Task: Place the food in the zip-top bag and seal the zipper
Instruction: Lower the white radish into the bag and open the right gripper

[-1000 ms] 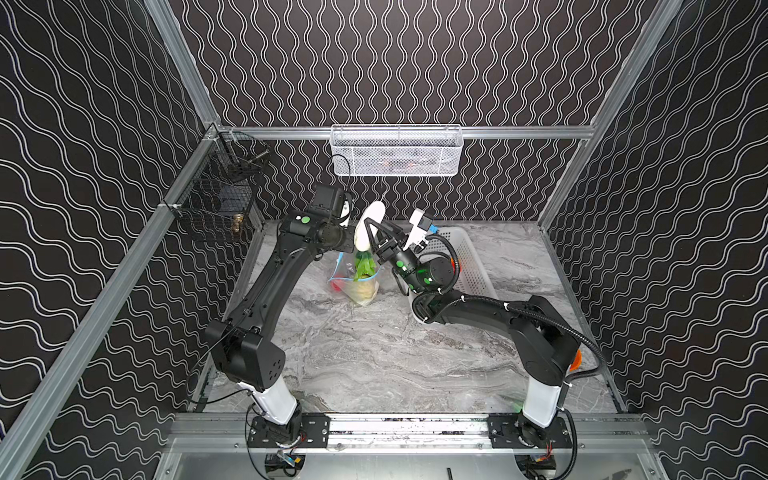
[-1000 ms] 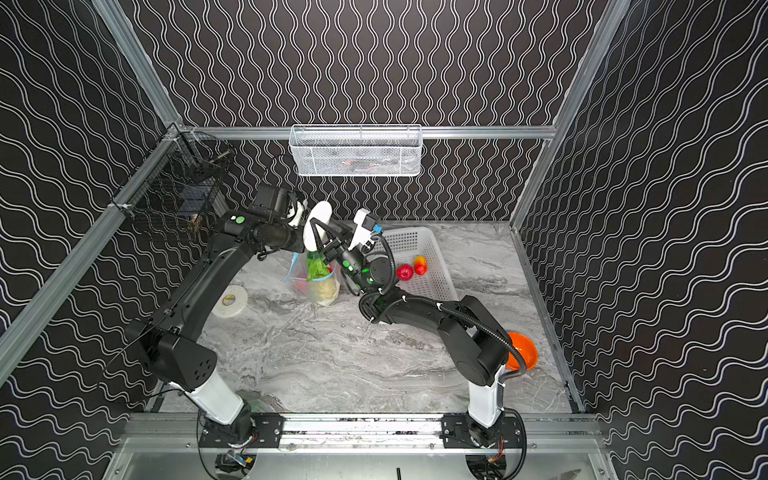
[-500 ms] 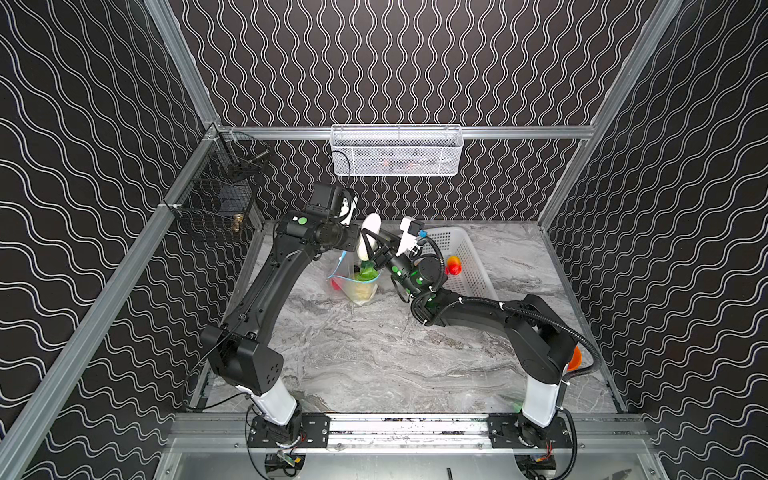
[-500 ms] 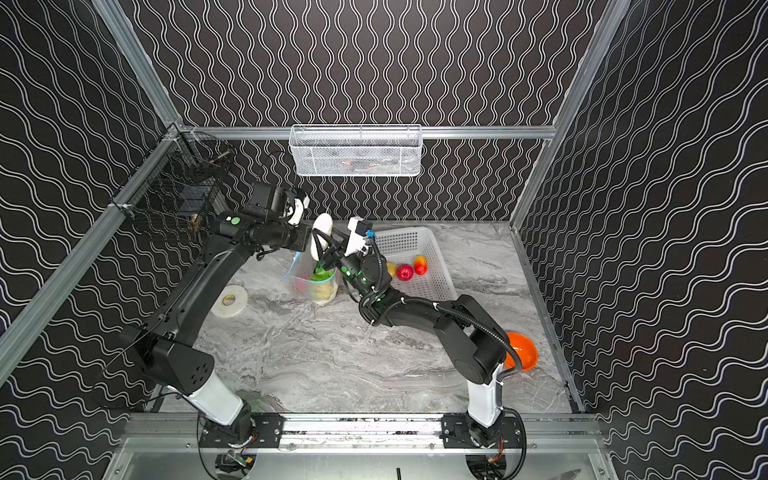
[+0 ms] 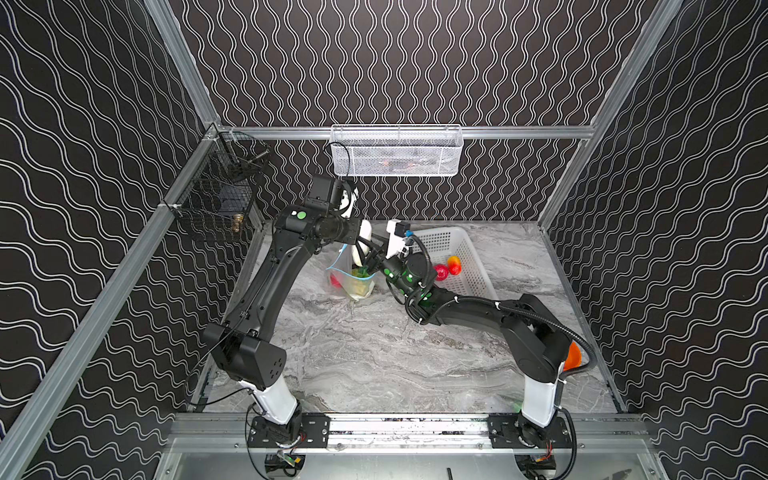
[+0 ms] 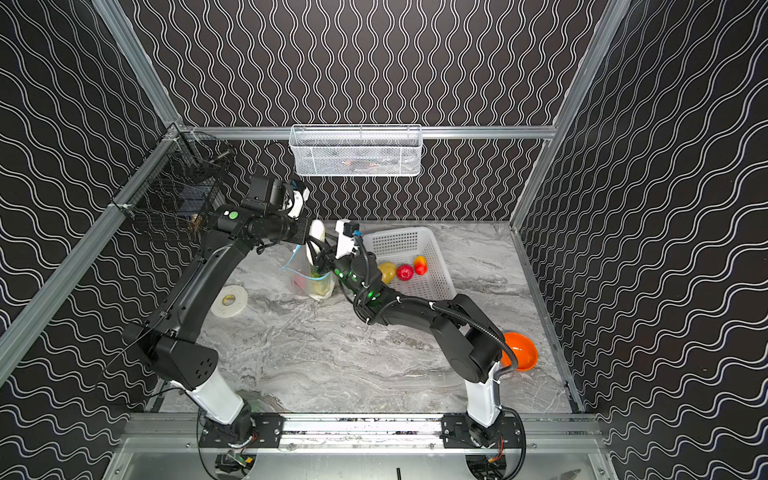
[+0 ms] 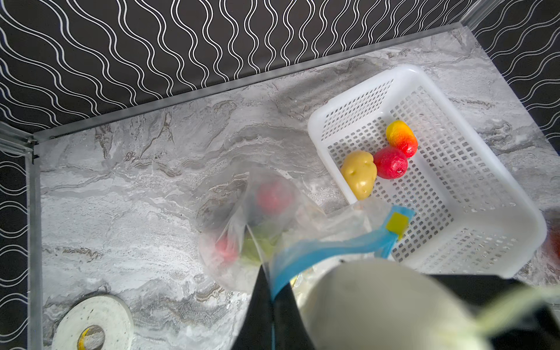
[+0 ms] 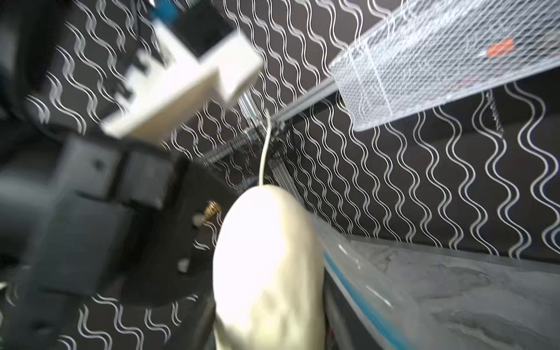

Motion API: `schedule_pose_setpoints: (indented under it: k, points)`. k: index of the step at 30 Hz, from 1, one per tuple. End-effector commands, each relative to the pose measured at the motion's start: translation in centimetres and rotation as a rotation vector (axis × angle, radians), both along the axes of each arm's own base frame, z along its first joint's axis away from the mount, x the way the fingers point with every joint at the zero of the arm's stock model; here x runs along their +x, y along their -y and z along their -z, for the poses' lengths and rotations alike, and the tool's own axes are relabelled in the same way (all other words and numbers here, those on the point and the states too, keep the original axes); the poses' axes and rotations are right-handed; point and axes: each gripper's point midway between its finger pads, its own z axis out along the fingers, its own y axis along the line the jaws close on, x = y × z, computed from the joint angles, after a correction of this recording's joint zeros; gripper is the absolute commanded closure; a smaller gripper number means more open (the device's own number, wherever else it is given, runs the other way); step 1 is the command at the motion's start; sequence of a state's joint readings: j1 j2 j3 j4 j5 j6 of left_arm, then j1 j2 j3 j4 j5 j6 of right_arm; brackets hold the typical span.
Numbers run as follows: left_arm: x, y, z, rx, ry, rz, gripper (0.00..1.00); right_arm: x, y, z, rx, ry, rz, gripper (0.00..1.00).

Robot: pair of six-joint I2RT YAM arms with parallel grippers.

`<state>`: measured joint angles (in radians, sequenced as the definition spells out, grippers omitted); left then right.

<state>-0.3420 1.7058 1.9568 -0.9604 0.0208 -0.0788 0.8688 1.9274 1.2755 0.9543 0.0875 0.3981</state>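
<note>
Zip-top bag point(image 7: 303, 215): cabbage point(image 7: 260, 245), two red rounds point(image 7: 274, 197); basket point(image 7: 354, 109): potato point(image 7: 359, 174), red round point(image 7: 391, 163), pepper point(image 7: 401, 138).

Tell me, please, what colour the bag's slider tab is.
Yellow-green slider tab, best in the left wrist view.

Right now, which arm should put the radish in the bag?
Right. The right gripper holds the white radish at the open bag; the left gripper pinches the zipper, holding it up.
</note>
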Motion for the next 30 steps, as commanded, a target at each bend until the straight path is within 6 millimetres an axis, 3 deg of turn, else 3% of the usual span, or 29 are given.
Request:
schedule_pose_setpoints:
  k: [1,8,13,16,18,20,25,30]
  points:
    - [0.5,-0.2,-0.4,0.004,0.014,-0.012,1.00,0.3,-0.7,1.0,-0.079,-0.002,-0.001,0.65]
    - [1.1,-0.2,-0.8,0.024,0.023,-0.011,1.00,1.0,-1.4,1.9,-0.156,-0.019,0.011,0.42]
    - [1.6,-0.1,-1.9,0.023,0.044,-0.010,1.00,1.6,-1.5,1.2,-0.195,-0.026,0.036,0.21]
    - [2.0,-0.3,-2.2,0.035,0.058,-0.020,1.00,1.3,-0.8,-0.3,-0.188,0.000,0.048,0.14]
    - [2.2,-0.4,-2.5,0.045,0.067,-0.025,1.00,1.1,-0.6,-0.8,-0.196,0.011,0.051,0.12]
    - [2.4,-0.6,-2.8,0.054,0.078,-0.028,1.00,0.8,-0.2,-2.6,-0.202,0.032,0.057,0.11]
    - [2.5,-0.5,-3.4,0.050,0.090,-0.028,1.00,1.5,0.4,-2.6,-0.283,-0.013,0.098,0.11]
    - [2.6,-0.4,-3.1,0.063,0.086,-0.026,1.00,0.9,1.6,-3.6,-0.297,-0.054,0.084,0.13]
